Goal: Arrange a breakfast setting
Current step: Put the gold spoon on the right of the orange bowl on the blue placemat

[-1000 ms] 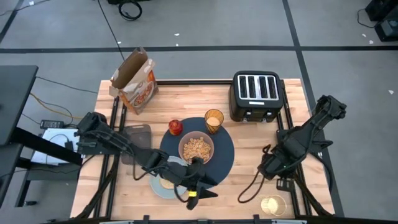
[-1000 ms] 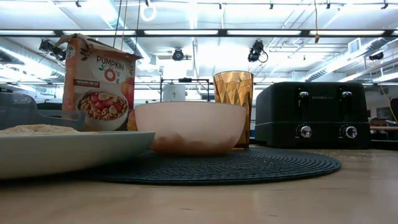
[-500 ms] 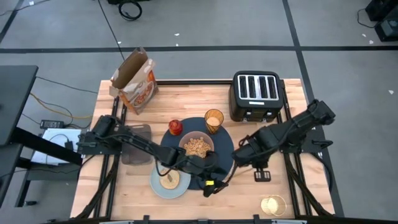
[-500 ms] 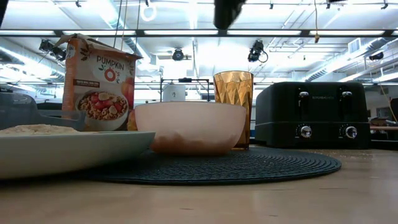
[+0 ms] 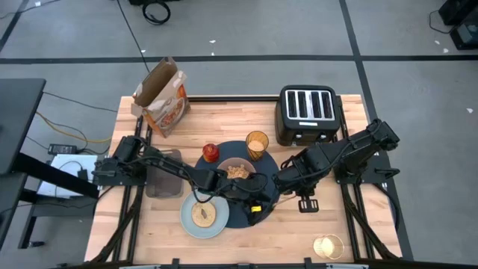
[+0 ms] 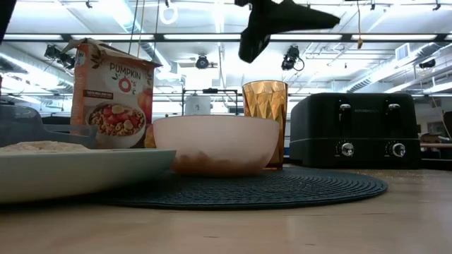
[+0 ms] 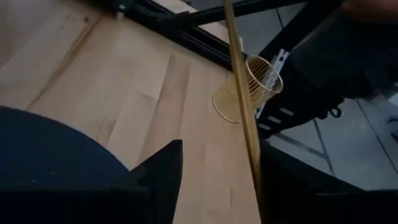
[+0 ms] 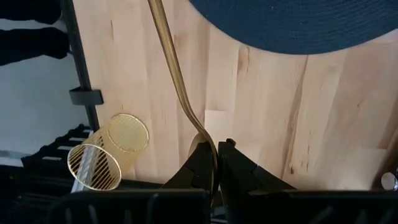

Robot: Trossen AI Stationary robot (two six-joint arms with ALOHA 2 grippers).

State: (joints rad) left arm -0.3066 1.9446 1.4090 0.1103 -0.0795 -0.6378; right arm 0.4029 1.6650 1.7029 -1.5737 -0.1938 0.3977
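Note:
The gold spoon (image 8: 174, 68) hangs in the air over the table, just off the near right edge of the round navy placemat (image 5: 233, 218). My right gripper (image 8: 213, 163) is shut on its bowl end. My left gripper (image 5: 256, 205) is open beside it, and the spoon's handle (image 7: 244, 106) runs along one of its fingers. On the placemat stand the pink bowl (image 5: 237, 170), the amber cup (image 5: 257, 143) and the red apple (image 5: 211, 153). The bagel (image 5: 203, 214) lies on the pale plate (image 5: 187, 224). My left gripper has the spoon's handle (image 7: 254, 168) lying close along the inner side of one finger; I cannot tell whether it touches. My right gripper pinches the spoon's bowl end (image 8: 205, 146) between its two fingers, coming from the table's right and slanting down. The fingers lie along the spoon. The spoon is clear of the table, and its handle runs away from the fingers.
A black toaster (image 5: 308, 113) stands at the far right and a cereal box (image 5: 163, 96) at the far left. A gold wire cup (image 5: 327, 246) lies near the front right corner. A grey container (image 5: 163, 172) sits at the left.
My right arm has swung from the table's right edge toward the centre, up to my left gripper. My left gripper has gone from the near edge toward the right and then the far side, over the placemat's near right part, uncovering the plate and bagel.

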